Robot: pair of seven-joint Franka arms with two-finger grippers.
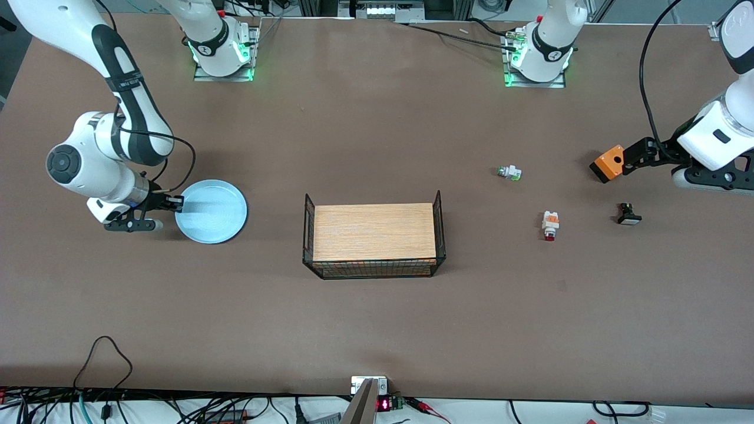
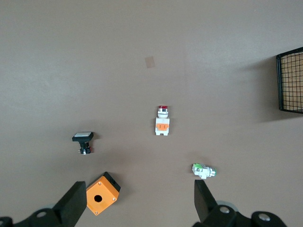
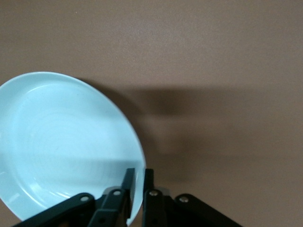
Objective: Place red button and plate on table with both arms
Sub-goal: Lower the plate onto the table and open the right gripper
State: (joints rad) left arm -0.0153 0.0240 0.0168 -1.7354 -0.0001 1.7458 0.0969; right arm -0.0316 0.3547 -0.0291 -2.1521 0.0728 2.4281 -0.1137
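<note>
The red button (image 1: 549,225) lies on the brown table (image 1: 377,118) toward the left arm's end; it also shows in the left wrist view (image 2: 162,121). My left gripper (image 1: 633,156) hangs open and empty (image 2: 139,203) over an orange box (image 1: 608,163), which sits close to one finger (image 2: 75,204). The pale-blue plate (image 1: 212,211) is at the right arm's end. My right gripper (image 1: 177,203) is shut on the plate's rim (image 3: 138,182); the plate (image 3: 61,142) looks slightly tilted, low at the table.
A white-and-green part (image 1: 509,172) and a black part with a white cap (image 1: 628,214) lie near the button. A wood-topped platform with black wire sides (image 1: 373,238) stands mid-table. The orange box (image 2: 102,193) has a round hole on top.
</note>
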